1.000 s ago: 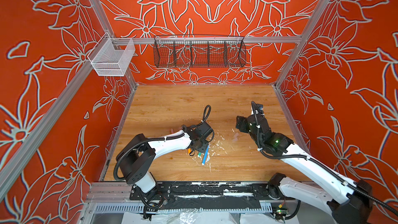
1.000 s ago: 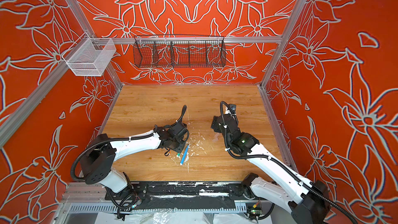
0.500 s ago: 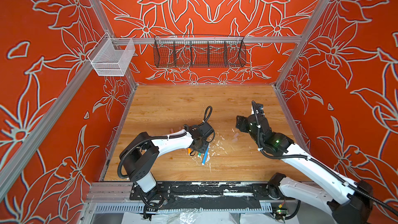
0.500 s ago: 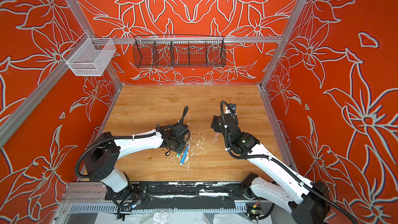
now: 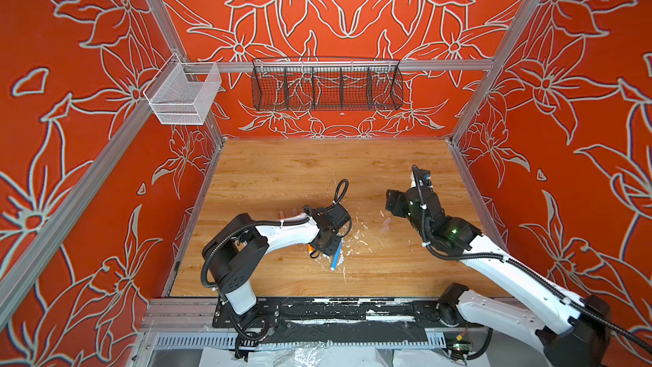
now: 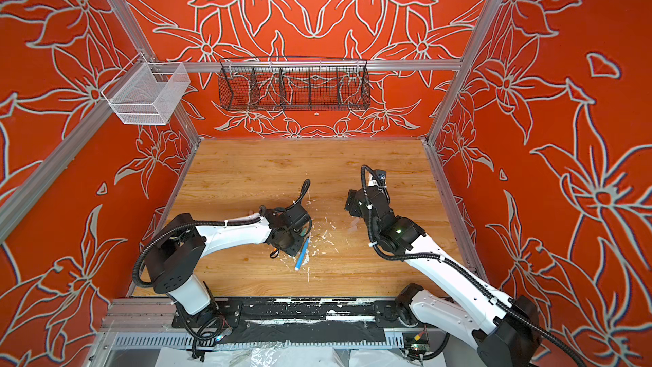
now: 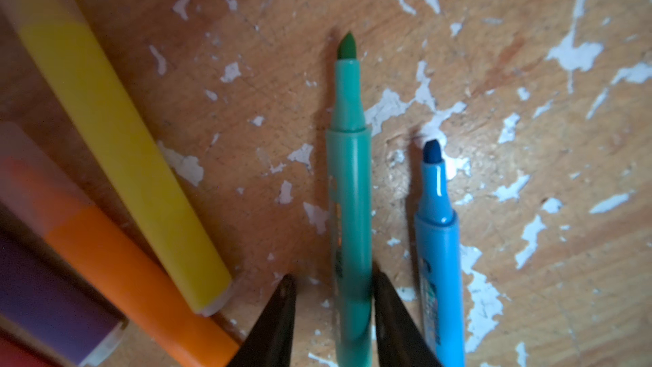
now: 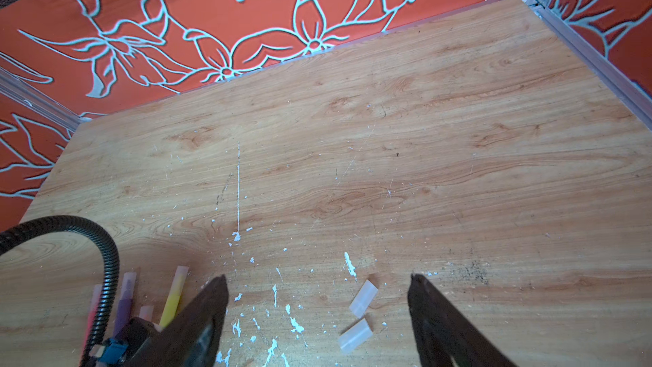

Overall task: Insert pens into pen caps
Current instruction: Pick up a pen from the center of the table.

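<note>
On the wooden table, toward its near edge, my left pincer is down over the green pen, with one black finger on each side of the barrel. One finger touches the barrel and the other stands off with a strip of wood showing between, so the jaws are parted around the pen and not clamped on it. The green pen lies on the wood with its felt tip bare. Just beside it, nearly parallel, lies the blue pen, also bare-tipped; in a top view it pokes out from under my left wrist toward the near edge. On the green pen's other side lie the yellow pen, the orange pen and the purple pen, side by side. The yellow and orange ones each wear a cloudy cap on the far end. My right pincer is well apart from all this, hanging over the table with its jaws spread wide and holding nothing. Under that gap two loose pen caps lie close together on the wood, among white paint flecks.
</note>
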Robot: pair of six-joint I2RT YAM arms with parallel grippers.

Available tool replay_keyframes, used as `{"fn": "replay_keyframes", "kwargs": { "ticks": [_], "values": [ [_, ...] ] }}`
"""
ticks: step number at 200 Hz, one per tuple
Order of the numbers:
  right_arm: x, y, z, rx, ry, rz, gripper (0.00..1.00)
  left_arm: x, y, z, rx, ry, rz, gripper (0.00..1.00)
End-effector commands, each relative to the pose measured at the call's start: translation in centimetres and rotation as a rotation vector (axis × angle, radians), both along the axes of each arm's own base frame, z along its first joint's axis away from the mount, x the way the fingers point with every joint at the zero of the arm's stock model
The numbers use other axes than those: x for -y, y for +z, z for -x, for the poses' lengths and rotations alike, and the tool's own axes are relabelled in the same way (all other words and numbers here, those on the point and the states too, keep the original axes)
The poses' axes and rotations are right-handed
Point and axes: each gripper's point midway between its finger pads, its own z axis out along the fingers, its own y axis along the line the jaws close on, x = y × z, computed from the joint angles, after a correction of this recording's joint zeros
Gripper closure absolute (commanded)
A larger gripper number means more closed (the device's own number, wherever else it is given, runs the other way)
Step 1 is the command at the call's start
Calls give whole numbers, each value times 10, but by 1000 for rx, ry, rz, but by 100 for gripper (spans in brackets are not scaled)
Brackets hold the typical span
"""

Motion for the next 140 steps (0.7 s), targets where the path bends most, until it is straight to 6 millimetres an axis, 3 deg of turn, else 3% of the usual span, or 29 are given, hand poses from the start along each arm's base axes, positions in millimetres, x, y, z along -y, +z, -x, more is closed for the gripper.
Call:
{"fn": "replay_keyframes", "kwargs": {
  "ticks": [1, 51, 140],
  "values": [
    [-2, 6, -2, -6, -2, -21, 18, -1, -2, 5, -31, -16, -23, 65],
    [0, 6, -2, -2, -10, -11, 18, 0, -6, 6, -47, -23, -41, 67],
    [1, 6, -2, 0, -13, -14, 18, 0, -14, 7, -73, -25, -66, 86]
  ]
}}
